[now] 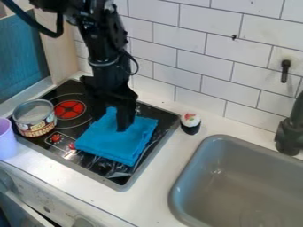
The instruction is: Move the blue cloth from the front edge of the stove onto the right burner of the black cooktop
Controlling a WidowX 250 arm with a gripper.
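One bright blue, folded, slightly rumpled cloth (111, 141) lies on the black stovetop (103, 166), touched by the black gripper (122, 128), whose spread or pinch I cannot tell; nearby, one labelled tin can (35, 123), one lilac cup (6, 141), one toy sushi roll (190, 123).

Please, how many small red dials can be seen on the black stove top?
2. One dial is just in front of the can; the other is at the left corner of the blue cloth. The cloth may hide more.
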